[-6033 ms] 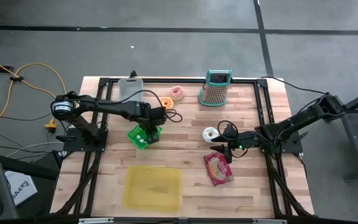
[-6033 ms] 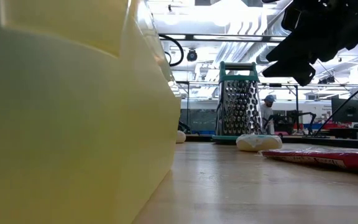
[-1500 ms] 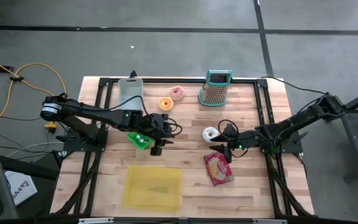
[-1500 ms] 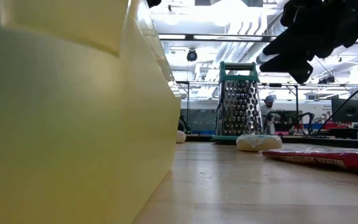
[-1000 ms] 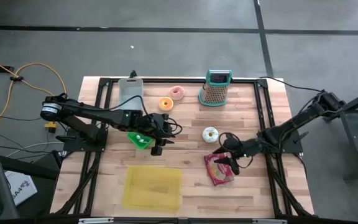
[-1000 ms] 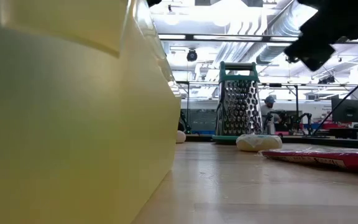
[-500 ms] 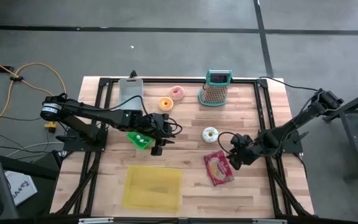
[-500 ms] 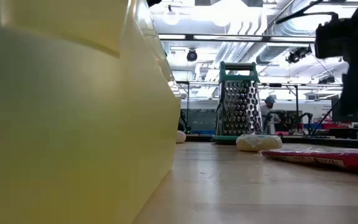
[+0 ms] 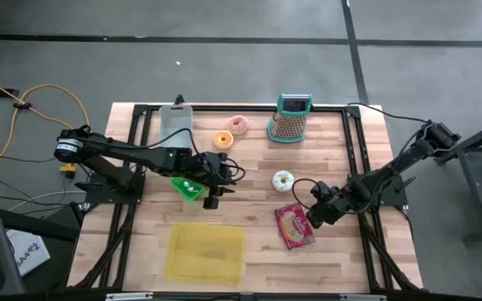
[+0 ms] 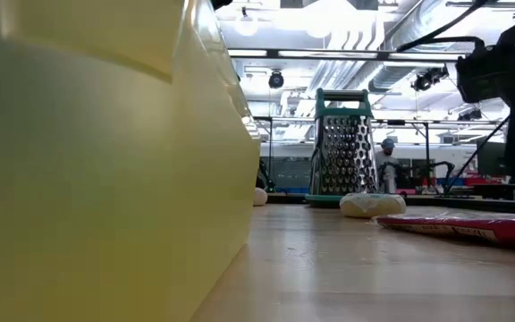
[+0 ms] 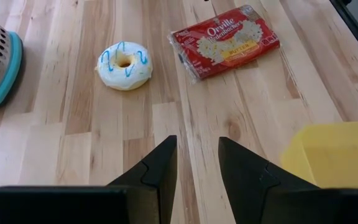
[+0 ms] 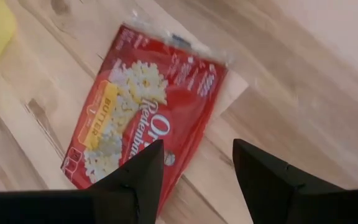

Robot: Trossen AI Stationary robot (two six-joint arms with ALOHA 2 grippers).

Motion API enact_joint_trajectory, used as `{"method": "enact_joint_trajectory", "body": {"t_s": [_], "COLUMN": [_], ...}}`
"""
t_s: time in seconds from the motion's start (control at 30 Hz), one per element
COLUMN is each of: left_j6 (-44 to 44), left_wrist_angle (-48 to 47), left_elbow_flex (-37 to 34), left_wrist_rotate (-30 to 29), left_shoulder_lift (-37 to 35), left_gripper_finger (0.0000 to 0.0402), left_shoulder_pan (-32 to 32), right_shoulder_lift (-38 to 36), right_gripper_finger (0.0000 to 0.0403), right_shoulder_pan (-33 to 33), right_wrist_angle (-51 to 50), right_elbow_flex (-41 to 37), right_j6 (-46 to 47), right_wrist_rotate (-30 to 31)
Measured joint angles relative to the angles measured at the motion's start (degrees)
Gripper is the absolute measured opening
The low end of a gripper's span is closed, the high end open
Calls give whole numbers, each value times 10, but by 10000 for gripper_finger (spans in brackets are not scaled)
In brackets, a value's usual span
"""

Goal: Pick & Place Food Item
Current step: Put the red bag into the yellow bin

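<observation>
From above, the popcorn bag (image 9: 294, 226) lies flat on the table (image 9: 366, 259), toward its right half and nearer the front edge, between the yellow bin (image 9: 207, 252) and the right gripper (image 9: 312, 219), which hangs just beside the bag's right edge. The left gripper (image 9: 212, 197) waits near the table's middle, by a green item (image 9: 187, 187). At table height the bag (image 10: 472, 225) shows as a thin red sheet, hardly rising off the wood. The left wrist view shows that gripper's jaws parted with nothing between them, and the bag (image 11: 225, 41) with a donut (image 11: 124, 65) beyond. The right wrist view looks down on the bag (image 12: 143, 129) with the jaws partly open and empty over its edge. The bag looks light, flat and crinkly, its film probably slippery; pinching a seam or a short edge seems safer than its flat face.
</observation>
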Motion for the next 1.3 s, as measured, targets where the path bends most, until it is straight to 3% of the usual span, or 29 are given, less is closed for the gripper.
{"method": "enact_joint_trajectory", "body": {"t_s": [0.2,0.33,0.53,0.97,1.3], "left_j6": [-4,-53,-154,-286,-353], "left_wrist_angle": [24,42,73,306,359], "left_elbow_flex": [0,0,0,0,1], "left_wrist_rotate": [0,2,70,153,155], "left_shoulder_lift": [0,0,10,168,235], "left_gripper_finger": [113,113,113,113,113], "left_shoulder_pan": [0,0,-1,-18,-17], "right_shoulder_lift": [25,44,69,76,77], "right_gripper_finger": [179,179,179,179,179], "right_shoulder_pan": [34,59,96,149,165], "right_wrist_angle": [0,3,40,62,63], "right_elbow_flex": [0,0,-1,-1,-1], "right_j6": [64,109,146,191,212], "right_wrist_rotate": [-1,-1,9,58,80]}}
